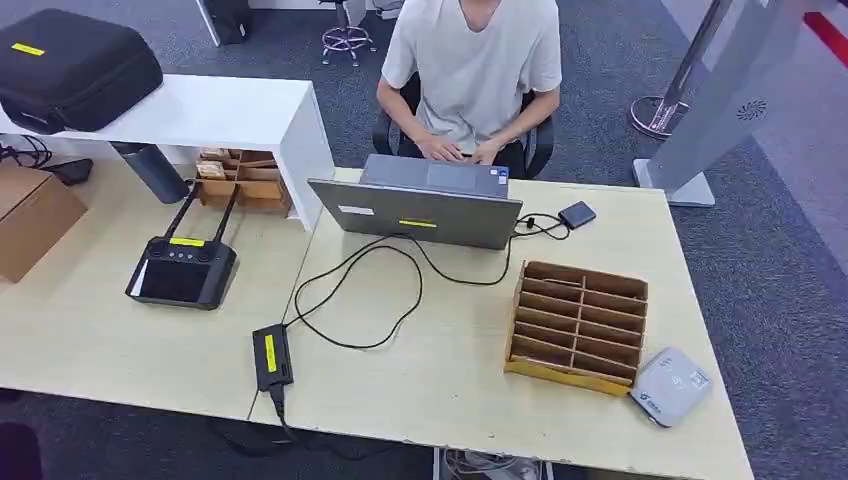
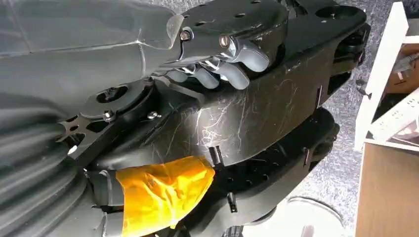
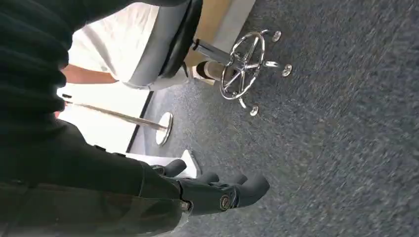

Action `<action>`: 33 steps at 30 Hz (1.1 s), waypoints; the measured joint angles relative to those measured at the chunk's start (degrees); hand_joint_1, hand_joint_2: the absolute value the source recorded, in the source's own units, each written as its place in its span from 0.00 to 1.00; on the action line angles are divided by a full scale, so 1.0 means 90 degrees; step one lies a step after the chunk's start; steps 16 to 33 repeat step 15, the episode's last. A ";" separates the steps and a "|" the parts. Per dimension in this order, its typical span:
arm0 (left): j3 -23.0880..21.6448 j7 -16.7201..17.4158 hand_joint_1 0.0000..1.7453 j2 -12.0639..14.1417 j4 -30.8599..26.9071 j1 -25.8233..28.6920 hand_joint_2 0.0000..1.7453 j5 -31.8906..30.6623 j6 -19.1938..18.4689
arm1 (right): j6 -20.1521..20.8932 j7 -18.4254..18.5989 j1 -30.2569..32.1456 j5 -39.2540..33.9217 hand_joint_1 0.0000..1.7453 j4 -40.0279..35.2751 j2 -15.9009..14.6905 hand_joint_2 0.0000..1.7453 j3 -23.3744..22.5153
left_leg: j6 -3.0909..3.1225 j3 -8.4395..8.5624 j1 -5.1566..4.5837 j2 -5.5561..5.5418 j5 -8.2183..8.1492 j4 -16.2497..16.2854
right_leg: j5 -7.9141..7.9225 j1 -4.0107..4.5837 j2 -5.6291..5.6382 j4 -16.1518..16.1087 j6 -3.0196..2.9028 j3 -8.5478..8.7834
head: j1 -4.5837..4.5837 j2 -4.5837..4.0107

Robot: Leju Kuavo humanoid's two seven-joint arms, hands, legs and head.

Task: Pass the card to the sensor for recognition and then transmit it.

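Observation:
A brown cardboard slotted holder (image 1: 577, 325) lies on the right part of the light wooden table (image 1: 450, 390); whether cards sit in its slots I cannot tell. Beside it, at the table's near right corner, is a flat grey sensor box (image 1: 671, 385). My left hand (image 2: 217, 66) hangs low against my own dark body, fingers loosely bent and holding nothing. My right hand (image 3: 217, 190) hangs over the grey carpet, its fingers apart and nothing in them.
A person (image 1: 473, 70) sits behind the table at a grey laptop (image 1: 420, 205), whose cable runs to a black power brick (image 1: 271, 356). A small dark device (image 1: 577, 214) lies beside the laptop. A black controller (image 1: 182, 270) and a cardboard box (image 1: 30, 215) sit on the left table.

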 joint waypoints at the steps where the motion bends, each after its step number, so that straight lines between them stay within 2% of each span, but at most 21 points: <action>1: 0.0000 0.0084 0.00 0.0000 0.0007 -0.0017 1.00 0.0000 -0.0014 | 0.0031 0.0022 -0.0019 0.0058 0.00 0.0010 0.0029 1.00 0.0000 | 0.0001 0.0004 -0.0002 -0.0001 -0.0001 -0.0001 | -0.0001 -0.0003 -0.0001 0.0000 0.0001 0.0006 | 0.0000 0.0000; 6: 0.0012 0.0298 0.00 0.0002 0.0051 -0.0054 1.00 0.0010 0.0037 | 0.0024 0.0070 -0.0089 0.0029 0.00 0.0019 0.0136 1.00 -0.0019 | 0.0012 0.0019 -0.0010 -0.0004 -0.0009 -0.0001 | -0.0014 -0.0013 -0.0003 0.0000 0.0014 0.0026 | 0.0000 0.0000; 15: 0.0012 0.0294 0.00 0.0024 0.0051 -0.0056 1.00 0.0017 0.0090 | 0.0027 0.0136 -0.0145 0.0041 0.00 0.0032 0.0240 1.00 -0.0049 | 0.0020 0.0020 -0.0017 -0.0004 -0.0014 -0.0001 | -0.0018 -0.0018 -0.0004 -0.0001 0.0020 0.0026 | 0.0000 0.0000; 33: 0.0012 0.0294 0.00 0.0024 0.0051 -0.0056 1.00 0.0017 0.0090 | 0.0027 0.0136 -0.0145 0.0041 0.00 0.0032 0.0240 1.00 -0.0049 | 0.0020 0.0020 -0.0017 -0.0004 -0.0014 -0.0001 | -0.0018 -0.0018 -0.0004 -0.0001 0.0020 0.0026 | 0.0000 0.0000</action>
